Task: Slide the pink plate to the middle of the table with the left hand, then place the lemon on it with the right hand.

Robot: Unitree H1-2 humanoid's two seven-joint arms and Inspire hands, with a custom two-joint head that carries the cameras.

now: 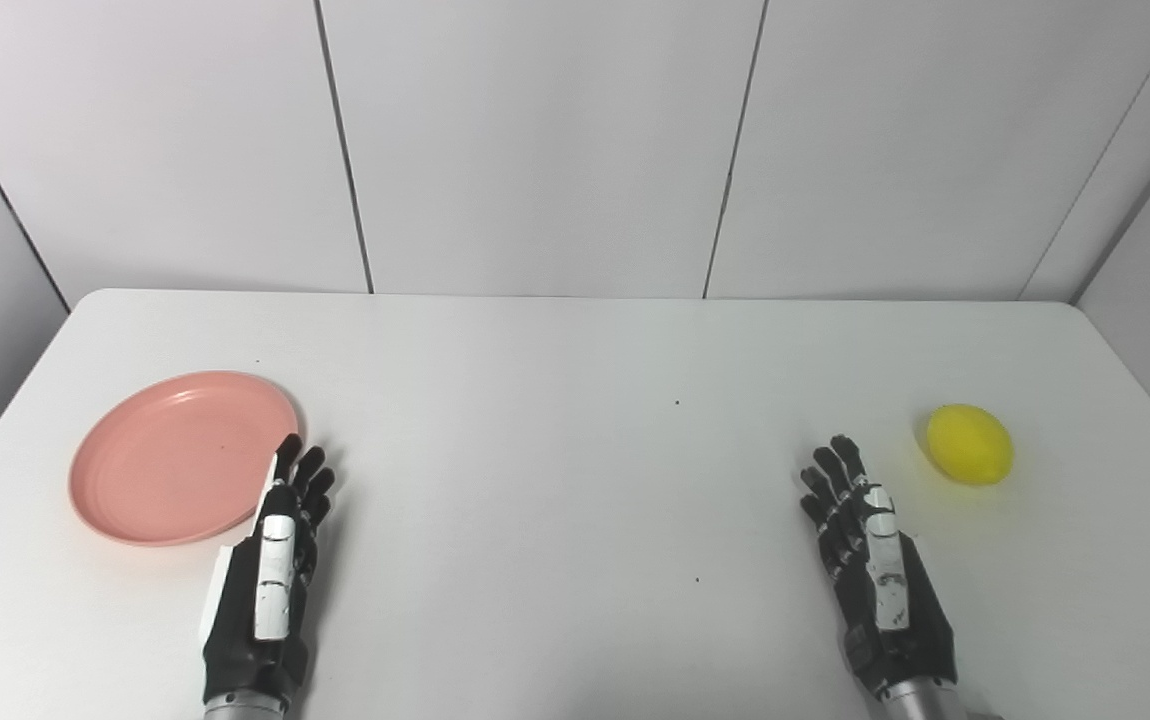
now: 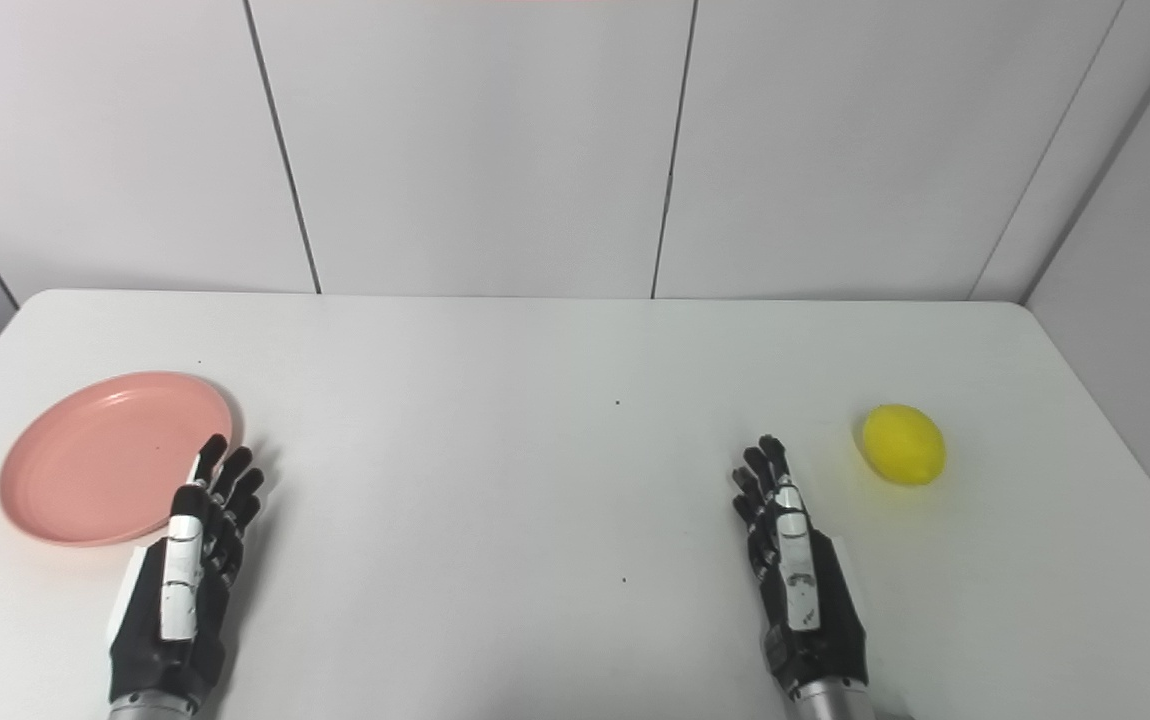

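A pink plate (image 1: 175, 455) lies flat on the left part of the white table, with nothing on it. My left hand (image 1: 270, 575) hovers by the plate's right near rim, fingers stretched out and apart, holding nothing; its fingertips overlap the rim in the picture. A yellow lemon (image 1: 970, 444) sits on the table at the far right. My right hand (image 1: 875, 560) is a little to the left of the lemon and nearer to me, open, with a clear gap between it and the fruit.
The white table (image 1: 575, 420) reaches back to a grey panelled wall (image 1: 535, 140). Its left and right edges run close to the plate and the lemon. Small dark specks mark the tabletop.
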